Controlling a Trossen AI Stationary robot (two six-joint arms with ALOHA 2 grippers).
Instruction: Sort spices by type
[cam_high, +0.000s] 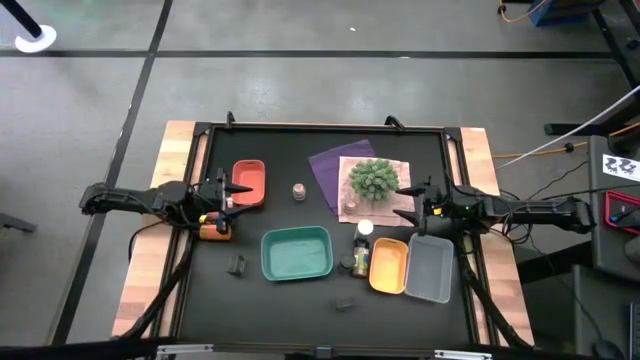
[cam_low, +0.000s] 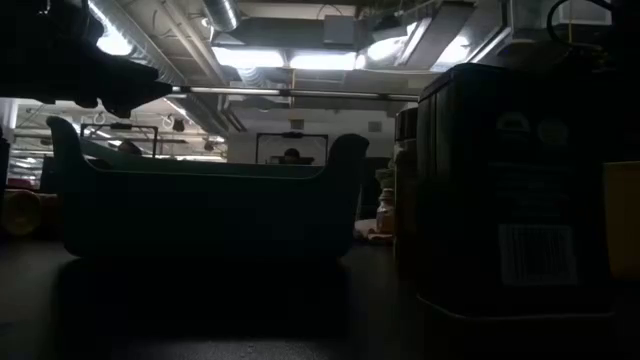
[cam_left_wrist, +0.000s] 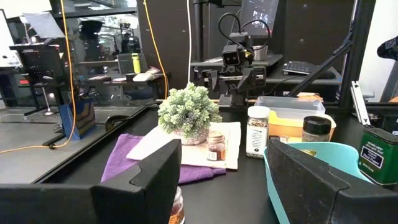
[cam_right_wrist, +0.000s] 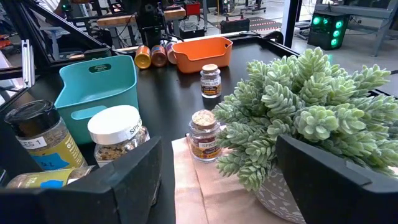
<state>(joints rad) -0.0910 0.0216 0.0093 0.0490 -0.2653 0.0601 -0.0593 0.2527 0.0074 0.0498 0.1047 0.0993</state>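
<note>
My left gripper (cam_high: 238, 190) hangs open at the table's left, beside a red-orange tray (cam_high: 250, 183). My right gripper (cam_high: 410, 196) hangs open at the right, beside the spiky green plant (cam_high: 373, 180). The spices stand scattered. A cork-topped jar (cam_high: 298, 190) stands mid-table, and an amber jar (cam_right_wrist: 202, 135) stands on the beige cloth by the plant. A white-capped jar (cam_high: 364, 229) and a black-capped jar (cam_high: 360, 263) stand between the teal tray (cam_high: 296, 253) and the yellow-orange tray (cam_high: 389, 265). Two orange jars (cam_high: 215, 228) lie on their sides at the left. Small dark pieces (cam_high: 237, 265) lie near the front.
A clear tray (cam_high: 430, 268) sits at the right front, next to the yellow-orange one. A purple cloth (cam_high: 330, 170) lies under the beige cloth. A dark green tin (cam_left_wrist: 376, 162) stands past the teal tray. Another dark piece (cam_high: 343, 301) lies near the front edge.
</note>
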